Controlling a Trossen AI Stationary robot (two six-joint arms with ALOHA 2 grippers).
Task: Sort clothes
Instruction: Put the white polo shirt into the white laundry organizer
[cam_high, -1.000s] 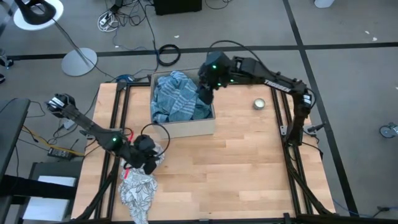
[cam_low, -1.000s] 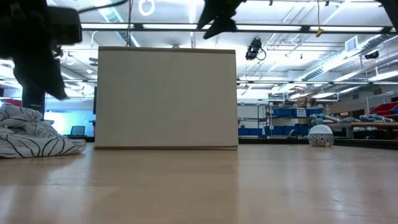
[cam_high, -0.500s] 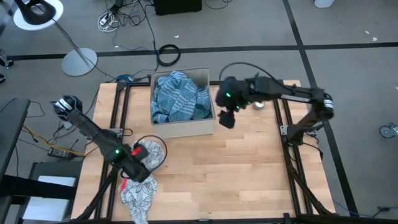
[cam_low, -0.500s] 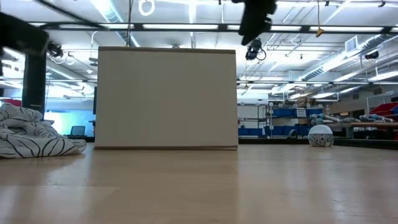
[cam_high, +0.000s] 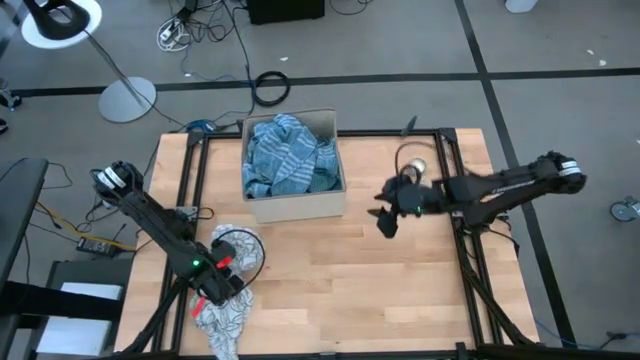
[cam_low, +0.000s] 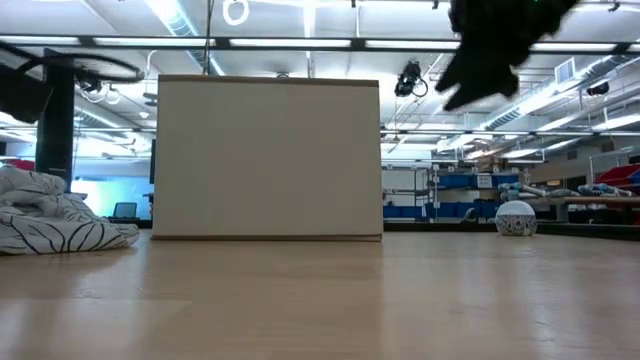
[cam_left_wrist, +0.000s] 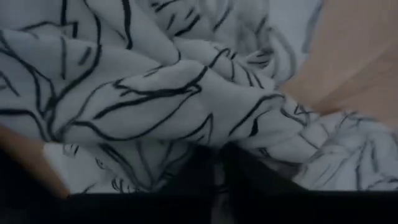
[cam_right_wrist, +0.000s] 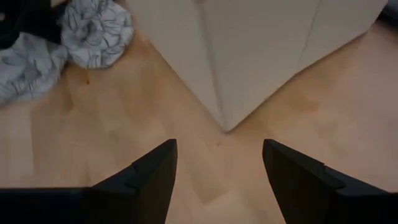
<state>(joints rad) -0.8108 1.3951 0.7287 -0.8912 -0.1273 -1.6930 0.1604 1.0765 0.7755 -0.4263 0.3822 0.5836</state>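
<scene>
A white garment with a black leaf pattern (cam_high: 226, 318) lies crumpled on the table's near left corner, also in the low view (cam_low: 60, 215). My left gripper (cam_high: 213, 294) is down on its far part, shut on the cloth (cam_left_wrist: 217, 163). Blue-striped and teal clothes (cam_high: 290, 155) fill the tan cardboard box (cam_high: 300, 206) at the far middle. My right gripper (cam_high: 387, 222) hangs open above the table, right of the box, with nothing between its fingers (cam_right_wrist: 217, 149). My left gripper pinches a raised fold of the patterned garment (cam_left_wrist: 186, 134) between its two fingers, which come from above, pointing almost straight down. Several layers bunch around the fingers (cam_left_wrist: 239, 168). The garment still lies on the table.
A small roll of tape (cam_high: 416, 167) sits at the far right of the table, also in the low view (cam_low: 515, 218). The box's near corner (cam_right_wrist: 224, 121) stands just ahead of my right gripper. Bare wood spans the middle and near right.
My right gripper has left the space over the box and swung toward the table's right and near side, staying open. My left gripper has gone toward the near edge and down onto the patterned garment.
</scene>
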